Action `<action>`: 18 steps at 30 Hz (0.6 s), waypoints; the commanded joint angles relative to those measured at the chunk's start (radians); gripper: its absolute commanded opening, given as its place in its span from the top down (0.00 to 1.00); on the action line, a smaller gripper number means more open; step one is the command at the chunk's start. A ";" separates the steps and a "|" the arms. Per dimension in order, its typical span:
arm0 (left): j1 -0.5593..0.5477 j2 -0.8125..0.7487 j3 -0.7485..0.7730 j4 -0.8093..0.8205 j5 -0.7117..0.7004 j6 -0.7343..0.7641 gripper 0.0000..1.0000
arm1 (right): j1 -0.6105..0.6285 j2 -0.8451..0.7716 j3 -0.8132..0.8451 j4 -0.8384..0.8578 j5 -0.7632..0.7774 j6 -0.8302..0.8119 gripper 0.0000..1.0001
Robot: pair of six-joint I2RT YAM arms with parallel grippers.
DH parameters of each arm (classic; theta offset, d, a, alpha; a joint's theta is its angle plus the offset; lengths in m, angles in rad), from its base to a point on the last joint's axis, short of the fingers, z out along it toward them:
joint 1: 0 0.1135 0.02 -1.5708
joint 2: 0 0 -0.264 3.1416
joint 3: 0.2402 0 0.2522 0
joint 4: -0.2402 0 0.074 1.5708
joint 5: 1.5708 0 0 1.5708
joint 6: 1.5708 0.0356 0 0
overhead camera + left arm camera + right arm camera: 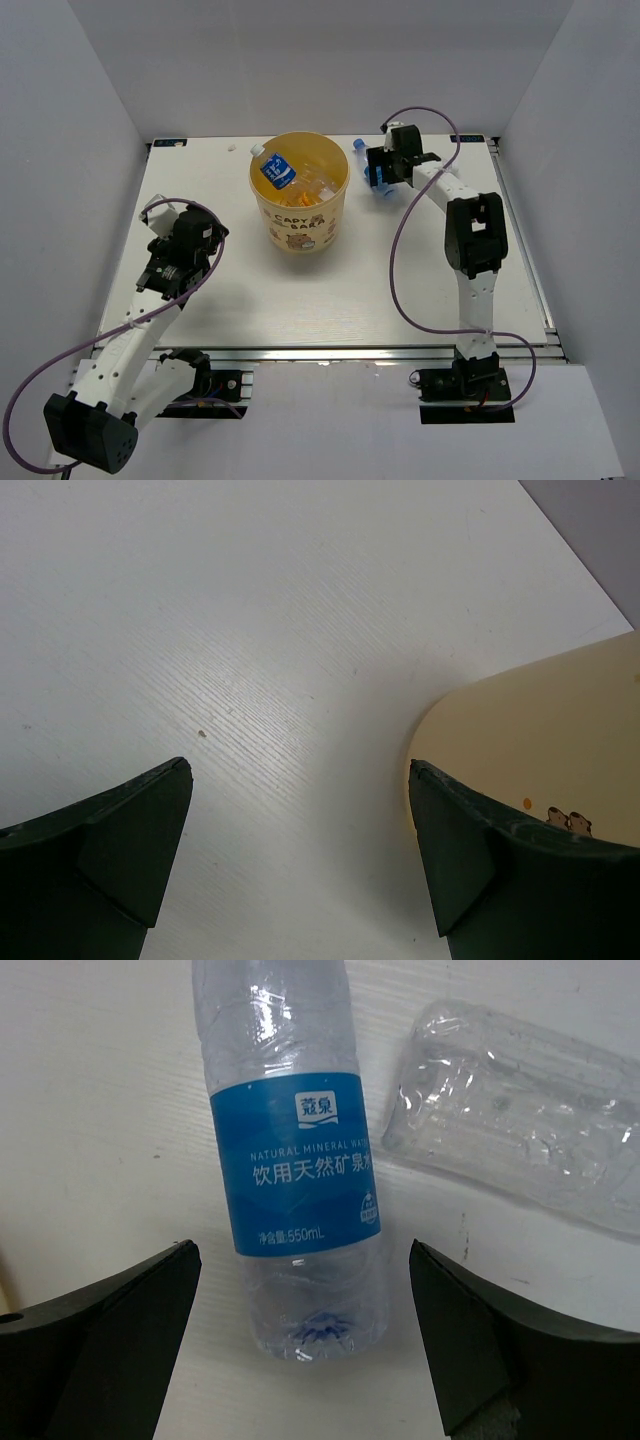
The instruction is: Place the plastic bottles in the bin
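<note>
Blue-labelled clear water bottle [295, 1160] lying flat on the white table [90, 1110], and it's right in the gap of the right gripper [302, 1250]. That claw is spread wide, one finger on either side of the bottle's base end, neither touching it. The label reads natural mineral water. To its right in the wrist view, close by but apart from it, lies a plain clear bottle [520, 1125], crumpled and also flat on the table.

From overhead, the right gripper works just right of the bin [300, 225], toward the far side of the table. The yellow-orange bin stands upright in the middle. Across its far-left rim rests another blue-labelled bottle [273, 167], pale cap poking out over the edge. There are orange and clear shapes deeper inside, too small to sort out.

Over on the left, the left gripper [298, 770] hangs above bare table, fingers wide apart, gripping nothing, with the bin's wall just by its right finger.
</note>
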 commanded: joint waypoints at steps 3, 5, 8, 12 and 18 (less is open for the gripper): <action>-0.001 0.005 0.010 -0.009 -0.026 0.002 0.02 | -0.001 0.074 0.101 0.010 0.009 -0.047 0.11; -0.001 0.003 0.011 -0.010 -0.026 0.002 0.02 | 0.001 0.100 0.122 0.005 0.001 -0.047 0.11; -0.001 -0.002 0.008 -0.010 -0.028 -0.002 0.02 | -0.001 0.143 0.165 -0.013 0.002 -0.033 0.12; -0.001 0.006 0.008 -0.006 -0.035 -0.012 0.02 | -0.001 0.155 0.185 -0.033 0.001 -0.023 0.27; -0.001 0.064 0.038 0.004 0.000 -0.025 0.02 | 0.001 0.033 0.101 -0.025 0.007 0.020 0.67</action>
